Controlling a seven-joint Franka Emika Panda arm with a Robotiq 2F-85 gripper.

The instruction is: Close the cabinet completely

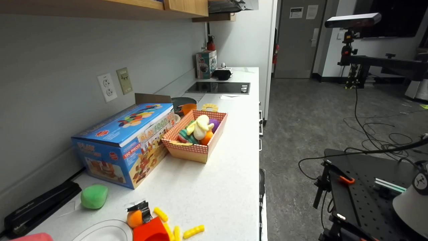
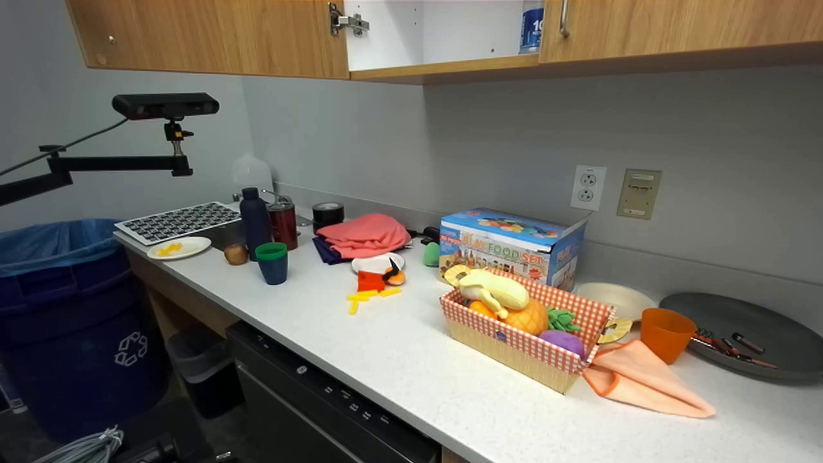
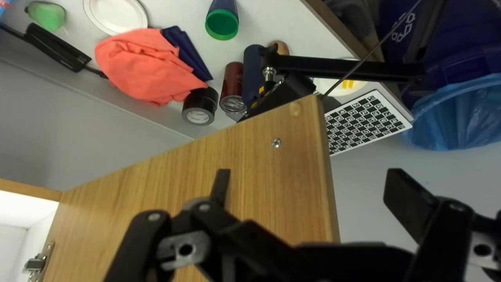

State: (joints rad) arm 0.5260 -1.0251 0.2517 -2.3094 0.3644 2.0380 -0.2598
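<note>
The wooden wall cabinet has a door (image 2: 212, 38) standing wide open at the upper left in an exterior view. Its hinge (image 2: 347, 23) and the white cabinet interior (image 2: 453, 32) are exposed. In an exterior view part of the cabinet (image 1: 187, 7) shows at the top. The wrist view shows the inner face of the open door (image 3: 250, 172) with a screw near its corner. My gripper (image 3: 309, 174) is open and empty. One finger overlaps the door face and the other lies beyond its free edge; contact cannot be told. The gripper is out of view in both exterior views.
A bottle (image 2: 531, 29) stands inside the cabinet, beside a shut door (image 2: 681, 26). A camera on a black arm (image 2: 166, 106) stands below the open door. The counter (image 2: 386, 347) bears a play food box (image 2: 508, 247), a checked basket (image 2: 514, 347), cups and cloths.
</note>
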